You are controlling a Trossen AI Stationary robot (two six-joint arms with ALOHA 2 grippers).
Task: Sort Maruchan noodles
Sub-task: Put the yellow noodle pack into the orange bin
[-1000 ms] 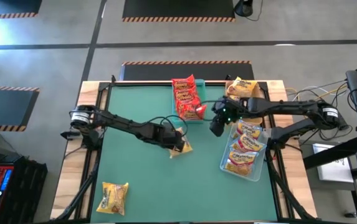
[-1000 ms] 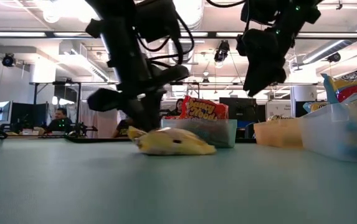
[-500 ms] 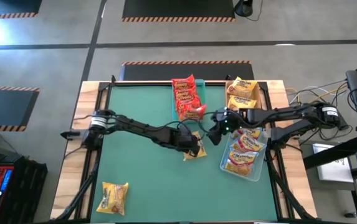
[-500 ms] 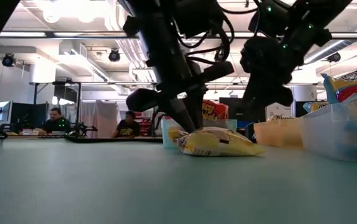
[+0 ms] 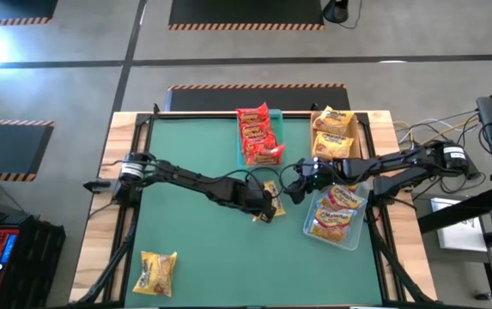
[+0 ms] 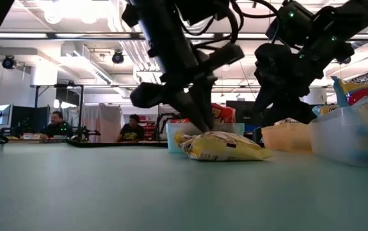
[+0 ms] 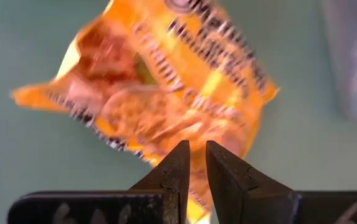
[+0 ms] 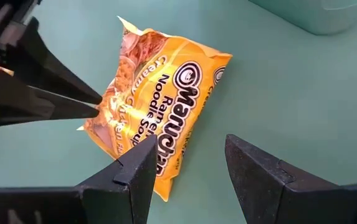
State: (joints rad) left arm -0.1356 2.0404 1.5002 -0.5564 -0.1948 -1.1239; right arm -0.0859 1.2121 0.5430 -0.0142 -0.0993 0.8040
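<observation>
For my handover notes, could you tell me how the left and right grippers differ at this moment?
The left gripper is shut, with nothing between its fingers, at the yellow-orange packet; the right gripper is open and holds nothing. The left touches the packet on the table; the right hovers beside it. Both meet mid-table at that packet.

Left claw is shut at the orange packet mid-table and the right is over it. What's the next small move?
Probably lower the right claw, open above the orange packet, and close on it; the left claw does not hold it, and the packet lies on the table.
</observation>
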